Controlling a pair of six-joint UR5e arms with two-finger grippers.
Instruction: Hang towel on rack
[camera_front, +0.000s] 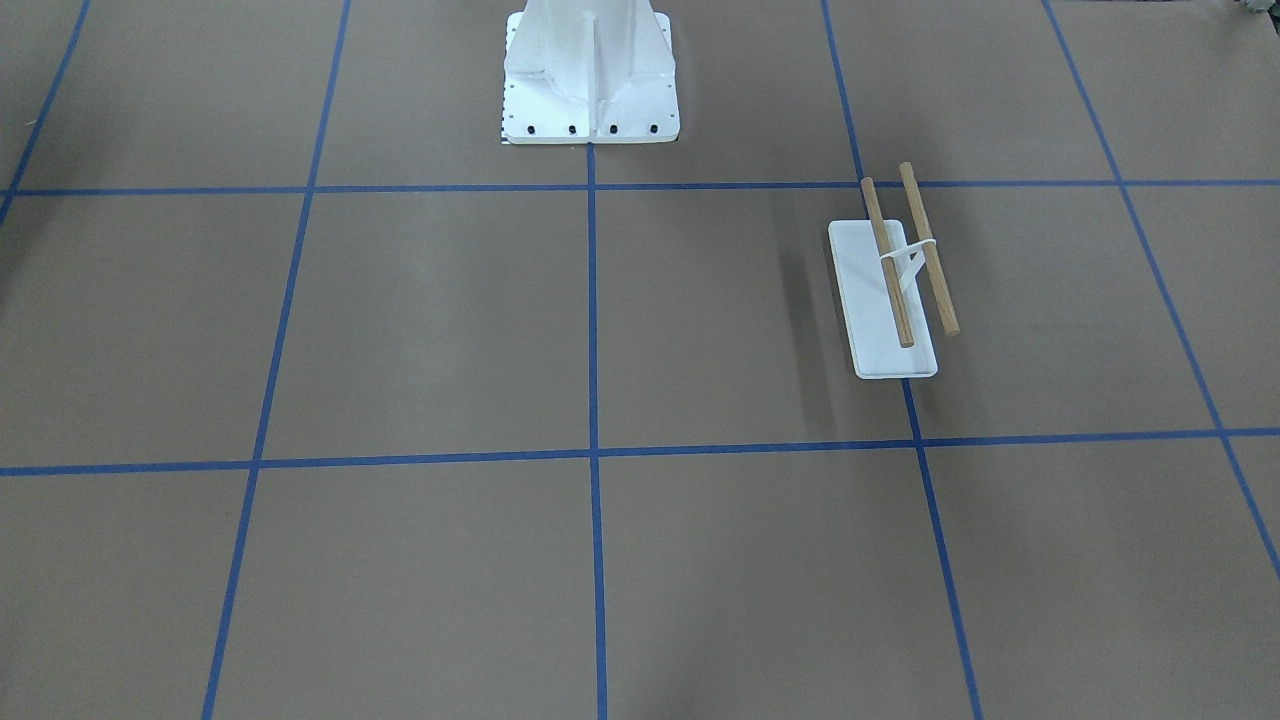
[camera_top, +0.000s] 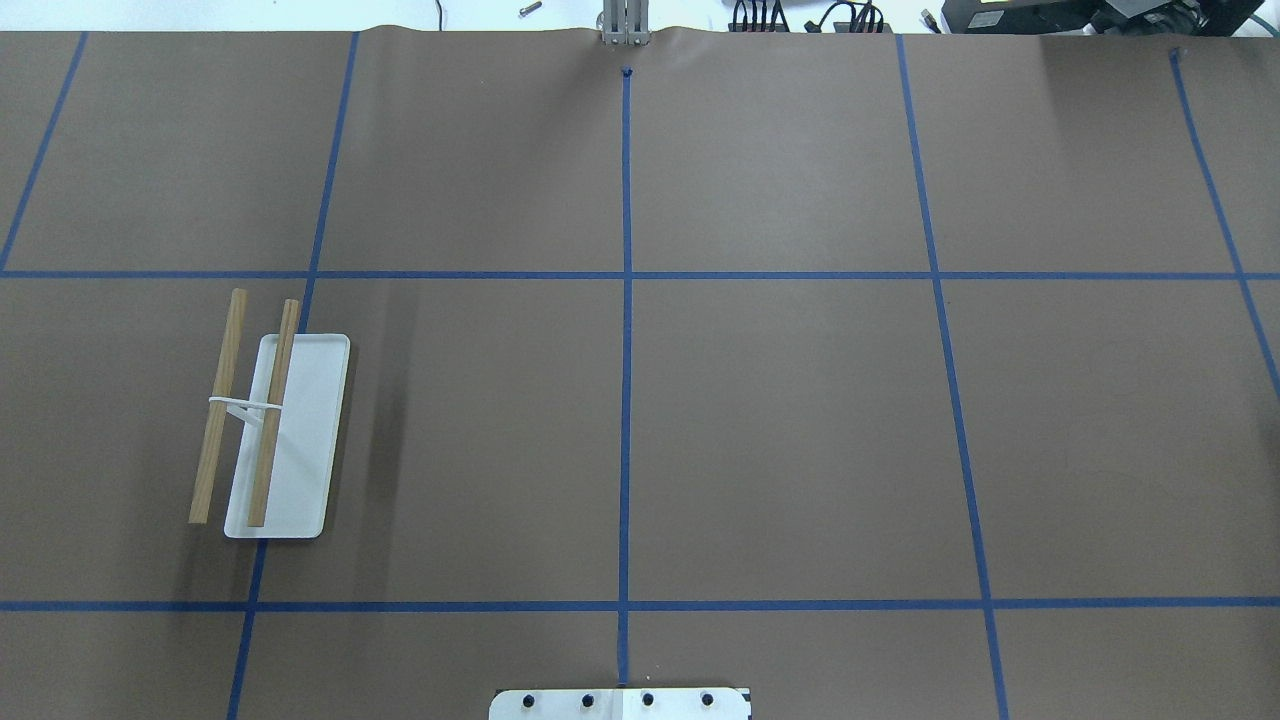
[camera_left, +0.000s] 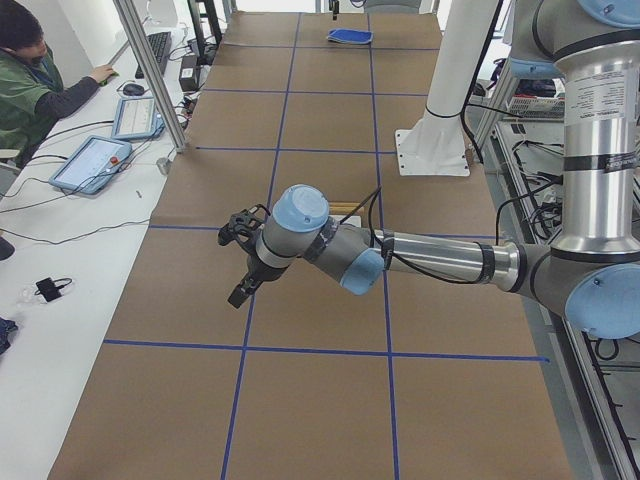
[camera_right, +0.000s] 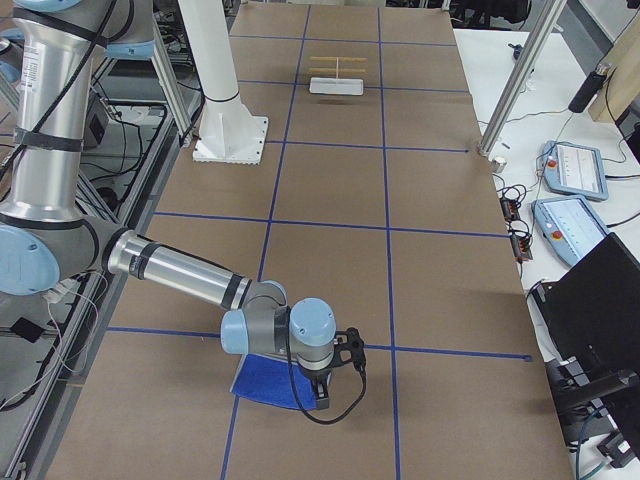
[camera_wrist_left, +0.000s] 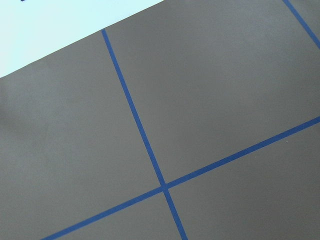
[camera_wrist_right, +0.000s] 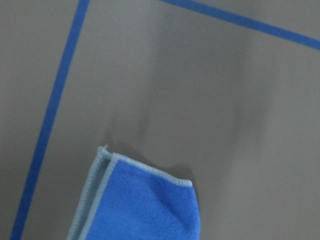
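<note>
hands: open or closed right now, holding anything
Left hand: open, holding nothing; it shows only in the left side view.
Right hand: open, holding nothing; it shows only in the right side view, close by the towel.

Royal-blue towel (camera_wrist_right: 145, 205) with pale grey edging lies folded and flat on the brown worktop (camera_wrist_right: 225, 100), its corner at 6 o'clock in the right wrist view. The rack (camera_top: 300, 430), with a flat white base, a white bracket and two parallel wooden rods, stands upright at 9 o'clock in the overhead view, well apart from the towel.
</note>
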